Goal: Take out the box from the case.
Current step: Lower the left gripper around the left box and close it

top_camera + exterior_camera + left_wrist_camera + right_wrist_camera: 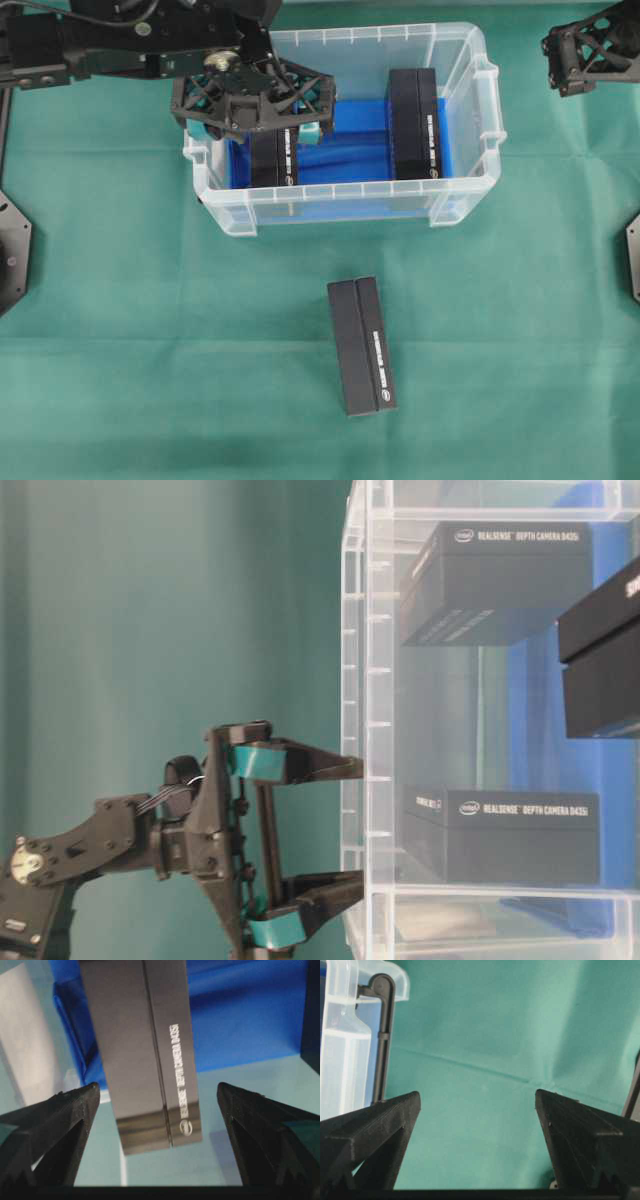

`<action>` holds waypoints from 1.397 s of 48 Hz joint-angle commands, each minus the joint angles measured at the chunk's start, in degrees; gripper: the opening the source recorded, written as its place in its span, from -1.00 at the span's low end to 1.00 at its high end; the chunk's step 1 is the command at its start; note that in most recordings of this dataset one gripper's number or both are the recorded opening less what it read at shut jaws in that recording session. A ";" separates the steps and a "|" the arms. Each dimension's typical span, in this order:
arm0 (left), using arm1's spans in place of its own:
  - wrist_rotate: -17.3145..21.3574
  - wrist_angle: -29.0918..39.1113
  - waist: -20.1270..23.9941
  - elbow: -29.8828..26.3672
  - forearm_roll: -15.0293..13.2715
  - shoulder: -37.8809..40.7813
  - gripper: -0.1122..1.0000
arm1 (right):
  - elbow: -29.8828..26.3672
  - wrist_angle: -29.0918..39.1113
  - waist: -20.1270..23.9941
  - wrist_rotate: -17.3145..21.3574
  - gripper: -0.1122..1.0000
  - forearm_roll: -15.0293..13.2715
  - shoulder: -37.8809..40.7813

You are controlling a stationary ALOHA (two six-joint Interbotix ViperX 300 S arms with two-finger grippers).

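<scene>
- Left gripper (252,100) over the left end of the case (470,190), jaws spread wide, nothing between them.
- Left wrist view: black RealSense box (142,1050) lies between the two fingers (55,1120), clear of both.
- That box (274,155) sits on the blue cloth (355,150) in the left part of the case, partly hidden by the gripper from overhead.
- Second black box (413,122) stands in the right part of the case.
- Third black box (361,345) lies outside on the green table cover (120,350), in front of the case.
- Right gripper (590,50) at the far right edge, well apart from the case, jaws wide, holding nothing.
</scene>
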 commanded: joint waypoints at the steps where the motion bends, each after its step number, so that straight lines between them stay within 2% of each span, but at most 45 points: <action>1: 0.00 -0.35 0.44 -0.53 0.26 -0.35 0.93 | -0.53 -0.26 0.00 -0.18 0.89 -0.09 -0.70; 67: -0.18 -2.99 1.14 4.22 0.26 0.44 0.93 | -0.53 -1.67 0.44 -0.18 0.89 0.00 -0.70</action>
